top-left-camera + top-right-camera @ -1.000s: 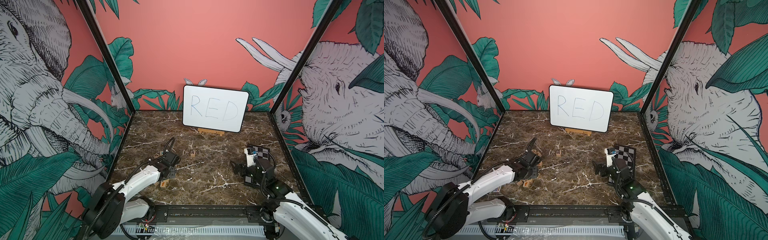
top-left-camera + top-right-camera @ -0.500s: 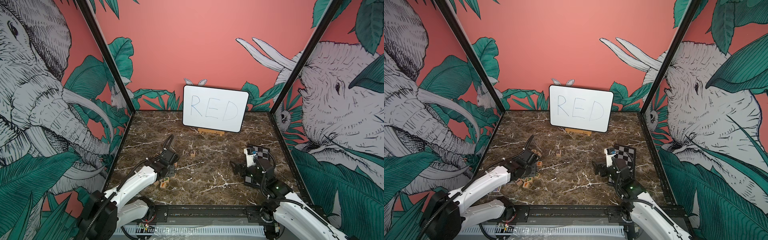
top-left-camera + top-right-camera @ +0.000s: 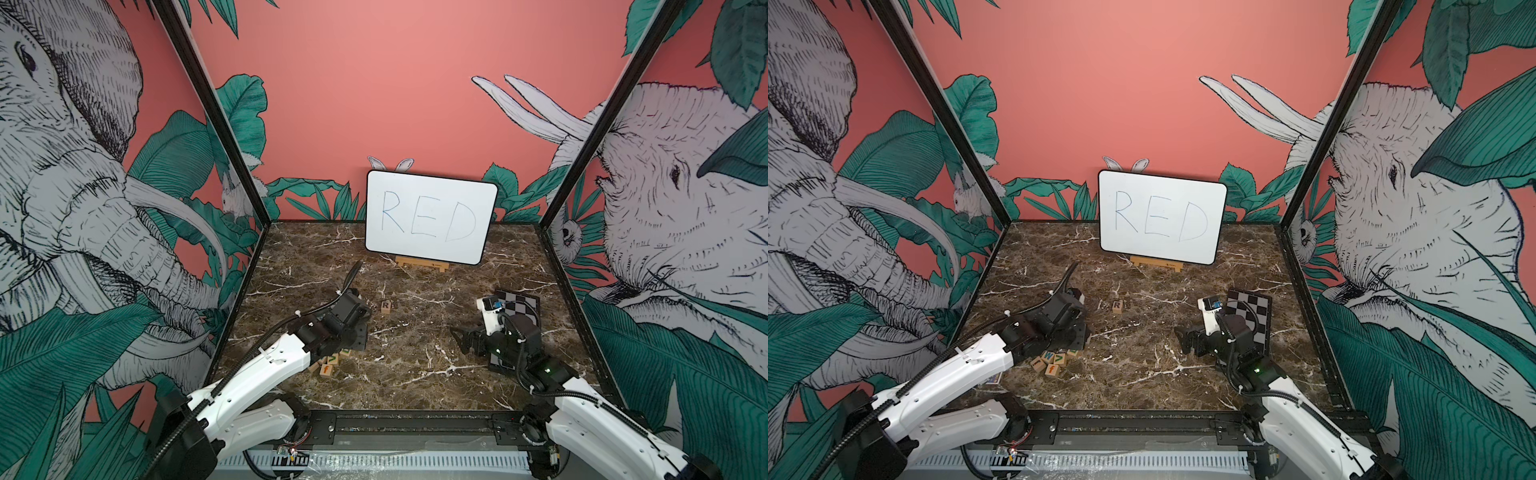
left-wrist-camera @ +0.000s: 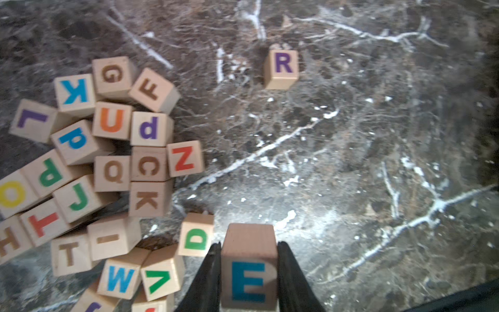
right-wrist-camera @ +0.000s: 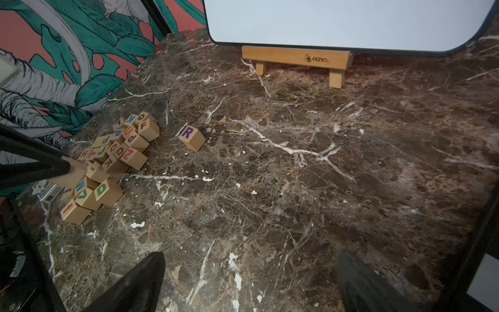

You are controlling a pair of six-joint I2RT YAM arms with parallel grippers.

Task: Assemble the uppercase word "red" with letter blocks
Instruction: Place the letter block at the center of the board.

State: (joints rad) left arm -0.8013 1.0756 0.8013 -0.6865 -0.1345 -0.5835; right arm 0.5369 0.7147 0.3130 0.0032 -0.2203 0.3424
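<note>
Lower left in both top views, your left arm (image 3: 266, 365) hides most letter blocks (image 3: 327, 369); the right wrist view crops the whiteboard (image 5: 348, 21)

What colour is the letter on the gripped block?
Blue, on the E block; clearest in the left wrist view.

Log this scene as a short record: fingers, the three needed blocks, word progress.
left fingers: shut on E block
right fingers: open, empty
R block: alone on the marble, apart from pile
D block: green D up, at the pile's edge
word: only R set out; E and D not beside it
</note>
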